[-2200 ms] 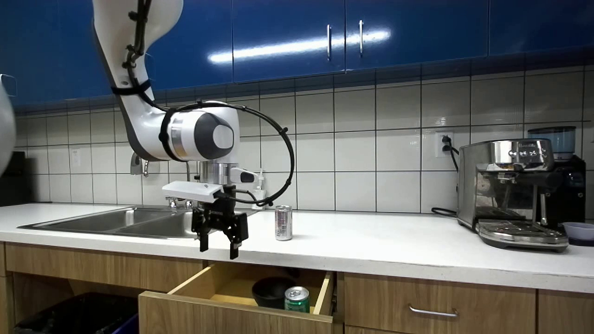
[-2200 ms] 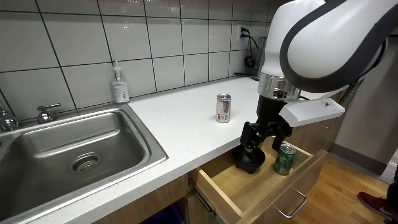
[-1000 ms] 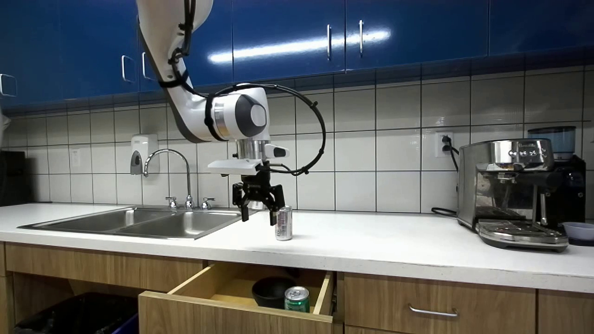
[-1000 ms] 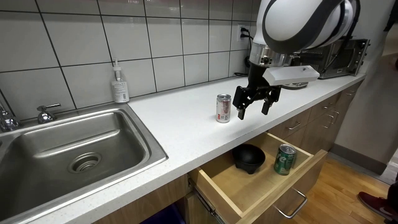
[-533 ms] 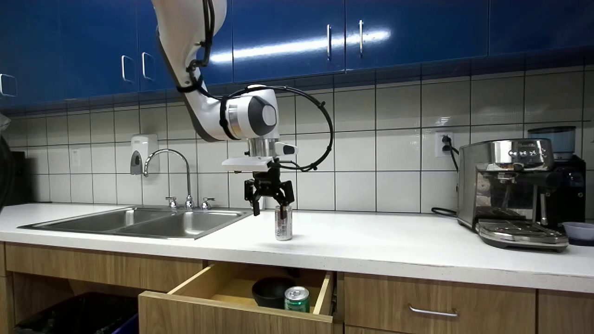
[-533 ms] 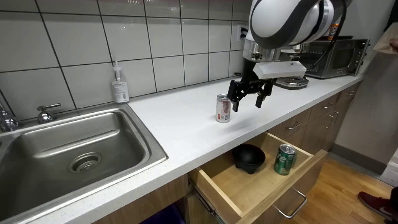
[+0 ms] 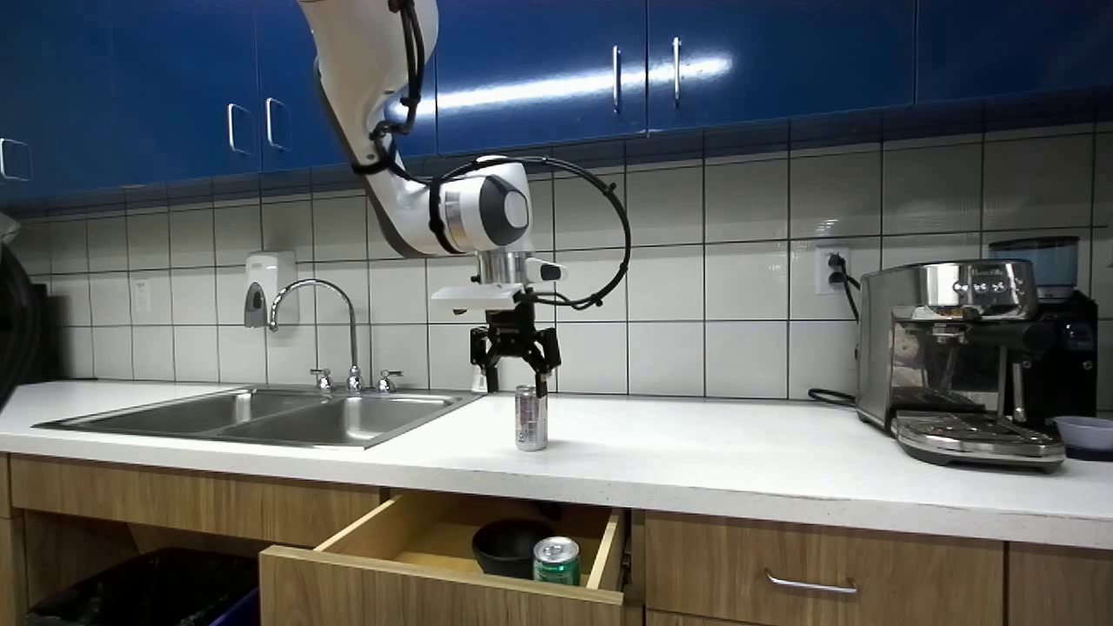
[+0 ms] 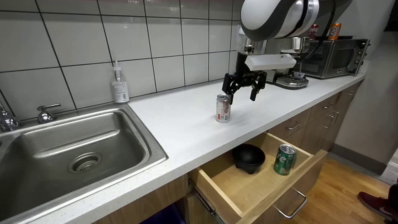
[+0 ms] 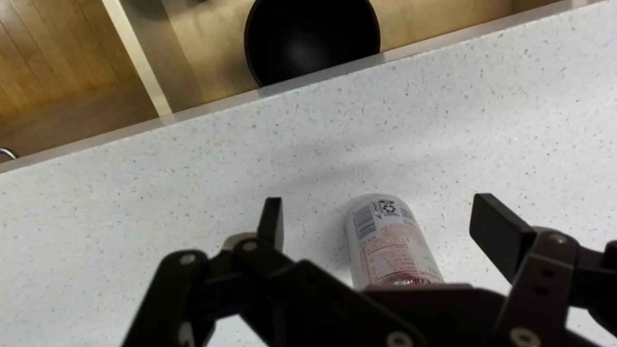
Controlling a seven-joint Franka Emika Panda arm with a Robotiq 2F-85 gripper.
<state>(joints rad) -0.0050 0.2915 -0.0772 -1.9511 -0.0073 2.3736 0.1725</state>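
- In an exterior view, the gripper [image 8: 242, 99] is spread wide, right of centre.
- Near it, around centre, a silver can [image 8: 223, 110] is seen on the counter [image 8: 180, 124].

The arm [image 7: 404, 210] is white, cables [image 7: 628, 235] and fingers [image 9: 499, 233] black, blurred screws [image 9: 187, 259] perhaps silver.

In the wrist view, the tool [image 9: 377, 218] hides the silver can's [image 9: 391, 248] top end.

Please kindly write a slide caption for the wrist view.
Drink can on the speckled counter, framed by the open claw; black bowl in the drawer.
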